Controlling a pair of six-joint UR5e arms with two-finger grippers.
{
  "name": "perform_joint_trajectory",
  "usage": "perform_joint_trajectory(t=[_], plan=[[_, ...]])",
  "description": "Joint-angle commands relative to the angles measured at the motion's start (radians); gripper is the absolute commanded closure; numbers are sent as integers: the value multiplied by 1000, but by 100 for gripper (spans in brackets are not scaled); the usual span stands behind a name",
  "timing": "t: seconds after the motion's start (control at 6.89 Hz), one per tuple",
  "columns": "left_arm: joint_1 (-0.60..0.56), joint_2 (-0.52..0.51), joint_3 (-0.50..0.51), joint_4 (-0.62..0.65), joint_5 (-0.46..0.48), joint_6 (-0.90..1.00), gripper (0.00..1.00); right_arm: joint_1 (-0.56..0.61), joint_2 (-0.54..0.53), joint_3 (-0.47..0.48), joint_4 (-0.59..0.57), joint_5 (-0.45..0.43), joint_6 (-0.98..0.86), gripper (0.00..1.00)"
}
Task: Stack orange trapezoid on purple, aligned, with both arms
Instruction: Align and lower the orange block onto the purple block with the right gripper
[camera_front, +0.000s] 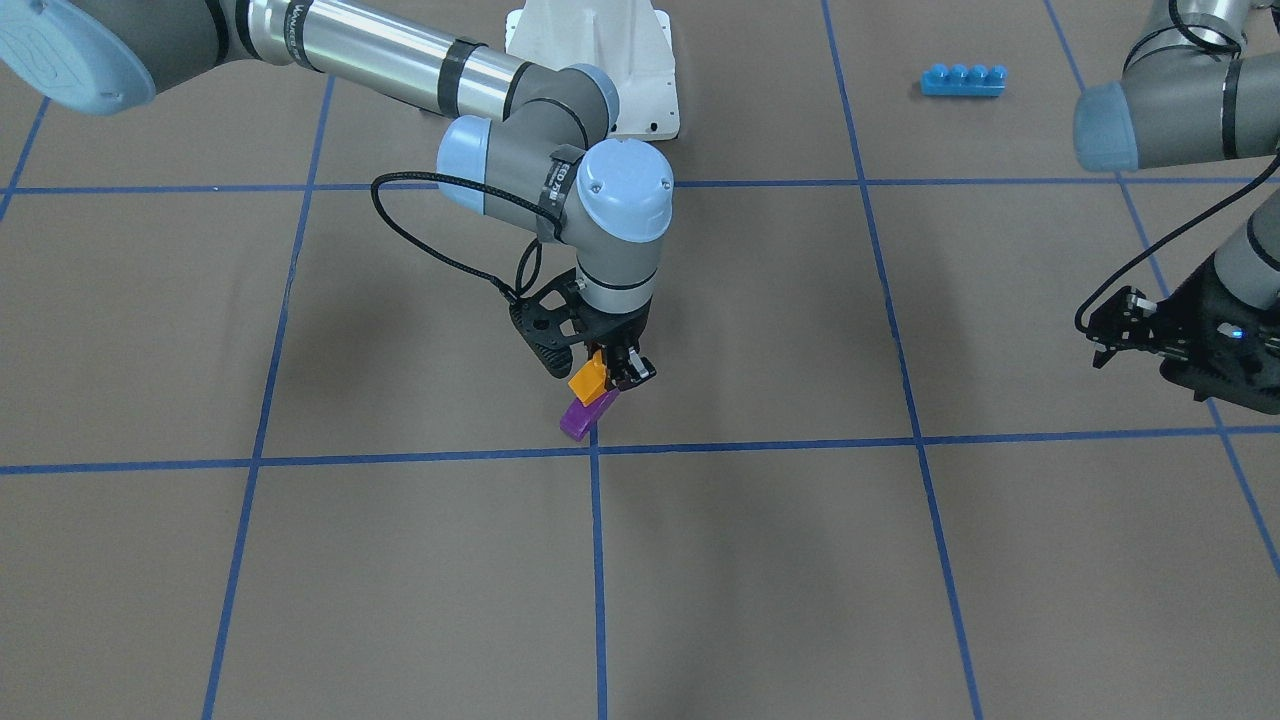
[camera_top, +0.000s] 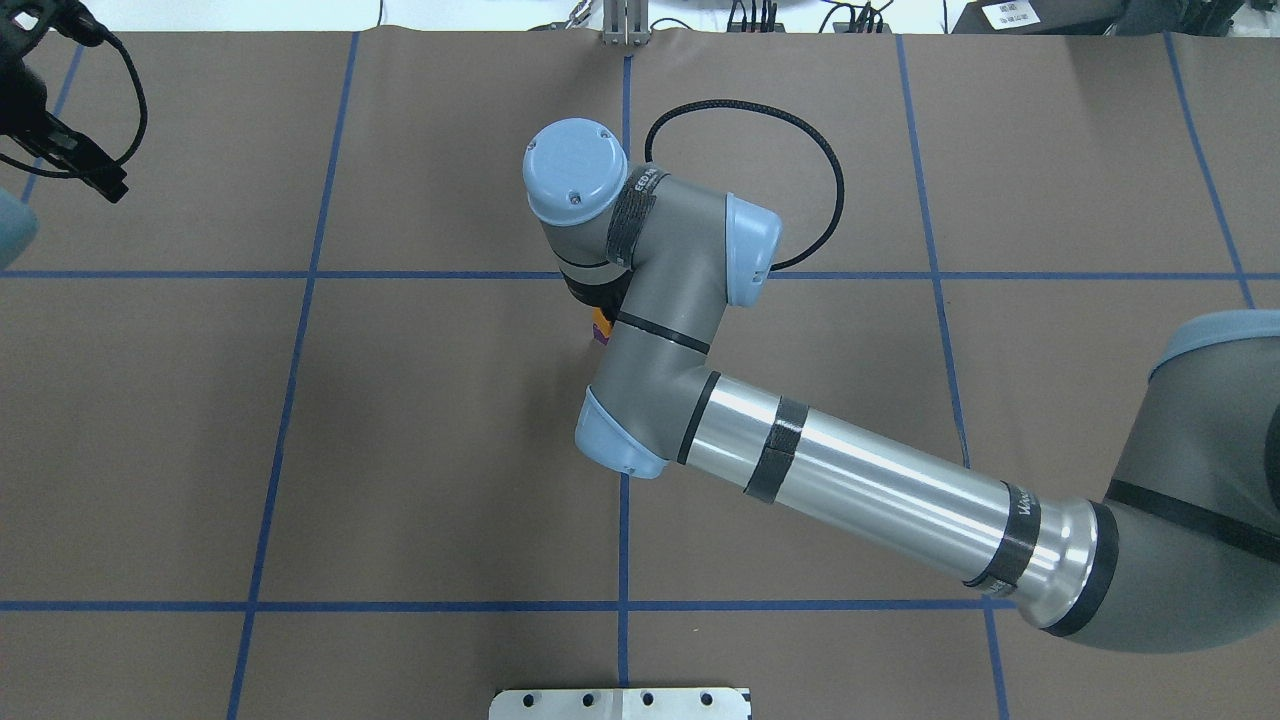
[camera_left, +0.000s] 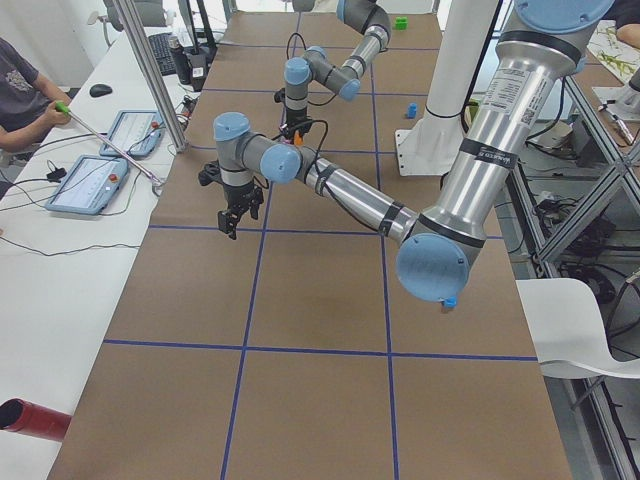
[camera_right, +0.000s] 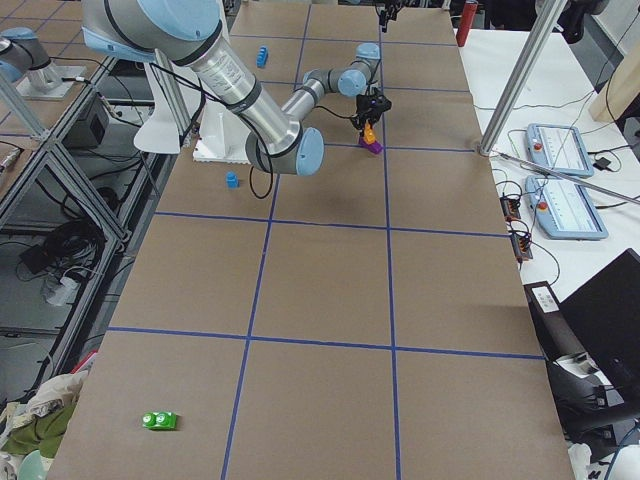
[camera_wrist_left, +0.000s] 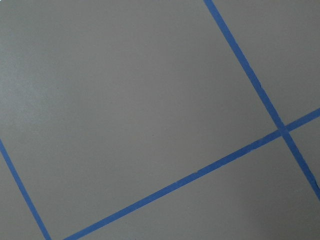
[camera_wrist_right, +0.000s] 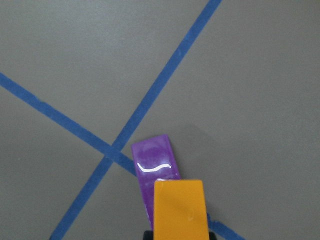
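Barely legible wrist label (camera_front: 566, 180); right end effector (camera_front: 611, 374) grips orange trapezoid (camera_front: 588, 380).

We see the brown table (camera_front: 400, 560), gridded with blue tape (camera_front: 597, 560), carrying the purple block (camera_front: 578, 419) beside a crossing, a blue four-stud brick (camera_front: 963, 80) and a green brick (camera_right: 160, 421).

near the desk's middle we see the right gripper (camera_front: 612, 372) clamped on the small glossy orange plastic sloped block (camera_front: 588, 380), just over the glossy purple plastic sloped block (camera_front: 585, 414). the left gripper (camera_front: 1110, 335) hangs near the desk's left end, fingers apart.
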Motion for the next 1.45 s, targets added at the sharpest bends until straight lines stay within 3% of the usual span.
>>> perform_joint_trajectory(t=[0.0, 0.44, 0.58, 1.16, 1.31], plan=[[0, 0, 0, 0, 0, 0, 0, -9, -4, -4, 0, -15, -2, 100], [0, 0, 0, 0, 0, 0, 0, -9, -2, -3, 1, -21, -8, 100], [0, 0, 0, 0, 0, 0, 0, -11, -2, 2, 1, -23, -8, 3], [0, -3, -2, 0, 0, 0, 0, -2, -12, 51, -2, -20, -18, 0], [0, -4, -3, 2, 0, -2, 0, 35, -30, 136, -23, 0, -25, 0]])
